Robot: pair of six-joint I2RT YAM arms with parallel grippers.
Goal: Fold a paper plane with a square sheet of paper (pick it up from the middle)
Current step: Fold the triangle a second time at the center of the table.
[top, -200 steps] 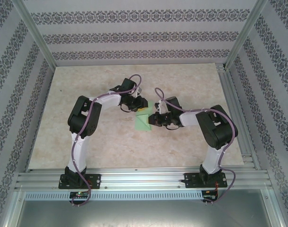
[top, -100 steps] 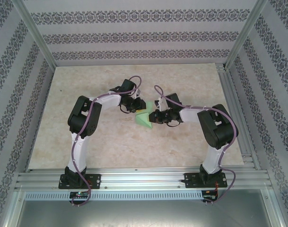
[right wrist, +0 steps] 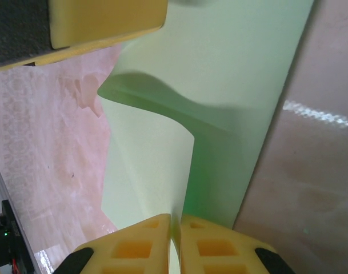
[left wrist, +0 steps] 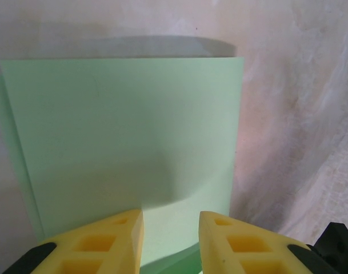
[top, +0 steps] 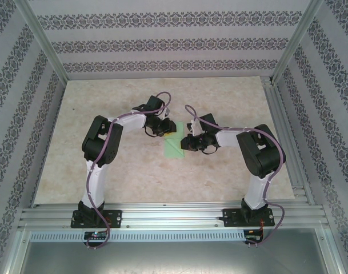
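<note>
The right gripper [right wrist: 175, 228] has its 2 yellow jaws closed almost flat together, with an edge of the thin, matte, light-green square sheet of paper [right wrist: 219, 114] pinched between them. From that pinch the held layer rises and curls in a soft wave above a 2nd layer lying flat beneath it.

The left gripper [left wrist: 171, 231] has its 2 yellow jaws parted. Green paper shows through the gap and nothing bridges it, so the jaws read as open, with the tips low over the near edge of the paper. I cannot tell whether the tips press on it.

Further out, the left wrist view shows 2 layers. The upper one sits slightly askew, so a thin strip of the lower one shows along its left side. From overhead, the square sheet of paper lies on the pale marbled table [top: 105, 171] between the 2 grippers, near the middle. There it looks like a narrow rectangle, not a square.

I judge the 1st fold, the centre one, to be made, and a nose corner fold to be in hand. One half lies over the other, but the held layer bulges and the edges do not line up, so the corner crease is not yet pressed. Squaring the edges, flattening that crease, finishing the nose corners and folding the wings all remain. No pointed dart shape exists yet.

No container is involved, and the paper rests directly on the table.
</note>
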